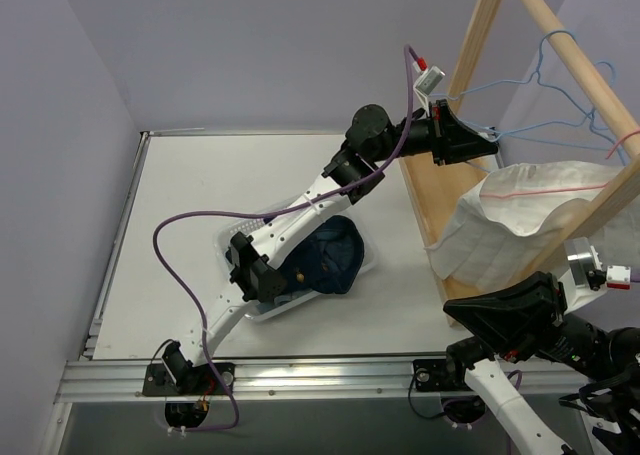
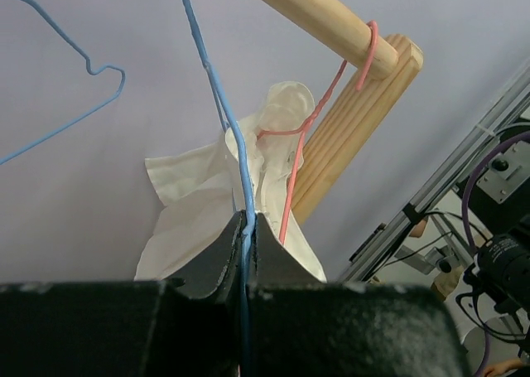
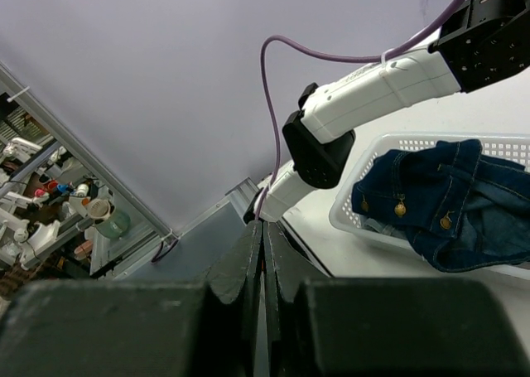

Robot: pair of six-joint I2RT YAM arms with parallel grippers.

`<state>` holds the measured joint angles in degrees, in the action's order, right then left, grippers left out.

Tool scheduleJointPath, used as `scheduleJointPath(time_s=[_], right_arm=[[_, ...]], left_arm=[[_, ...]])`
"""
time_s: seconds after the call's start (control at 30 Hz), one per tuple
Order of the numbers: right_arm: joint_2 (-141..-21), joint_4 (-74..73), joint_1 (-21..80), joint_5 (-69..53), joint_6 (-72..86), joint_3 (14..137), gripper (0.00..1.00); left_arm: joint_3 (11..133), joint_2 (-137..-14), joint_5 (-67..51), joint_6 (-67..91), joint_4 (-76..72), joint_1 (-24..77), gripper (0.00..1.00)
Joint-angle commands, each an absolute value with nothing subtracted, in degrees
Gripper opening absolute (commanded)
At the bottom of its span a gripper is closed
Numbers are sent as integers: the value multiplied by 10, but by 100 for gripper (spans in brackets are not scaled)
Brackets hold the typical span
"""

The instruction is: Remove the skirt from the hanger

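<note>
- Left gripper [image 2: 248, 221] is clamped tight on a thin blue wire hanger [image 2: 238, 145], beneath the round wooden rail [image 2: 315, 16]
- Right gripper [image 3: 262, 232] has its fingers pressed together with nothing between them, lower down from the rail
- White pleated fabric skirt [image 2: 199, 203] hangs on a pink wire hanger [image 2: 294, 166] hooked over the rail

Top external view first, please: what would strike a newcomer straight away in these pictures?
The white skirt hangs on a pink hanger from the wooden rack at the right. The left arm stretches across to it, jaws shut on a blue hanger. A denim garment lies in the white basket mid-table.
</note>
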<state>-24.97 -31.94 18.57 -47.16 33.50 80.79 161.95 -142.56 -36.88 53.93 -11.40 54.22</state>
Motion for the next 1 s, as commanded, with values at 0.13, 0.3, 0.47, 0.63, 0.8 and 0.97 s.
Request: scheduleJointPath(time_s=[0.13,0.3,0.47,0.63,0.8,0.97], right_arm=[[-257,-312,180,-474,325,807,0],[-251,-312,179,-471,325,801,0],[-244,-311,177,-470,327,792,0],[-237,-314,176,-471,328,790,0],[-232,-309,173,-472,332,780,0],[-227,-309,171,-476,335,772,0]], left_arm=[[1652,-1413,-265,601,-267,528,2],[1649,-1430,-272,641,-305,527,2],[1658,-1438,-325,631,-317,545,2],[1636,-1409,-416,551,-292,565,2],[1629,-1391,-504,492,-258,575,2],[1623,-1385,-539,461,-249,576,2]])
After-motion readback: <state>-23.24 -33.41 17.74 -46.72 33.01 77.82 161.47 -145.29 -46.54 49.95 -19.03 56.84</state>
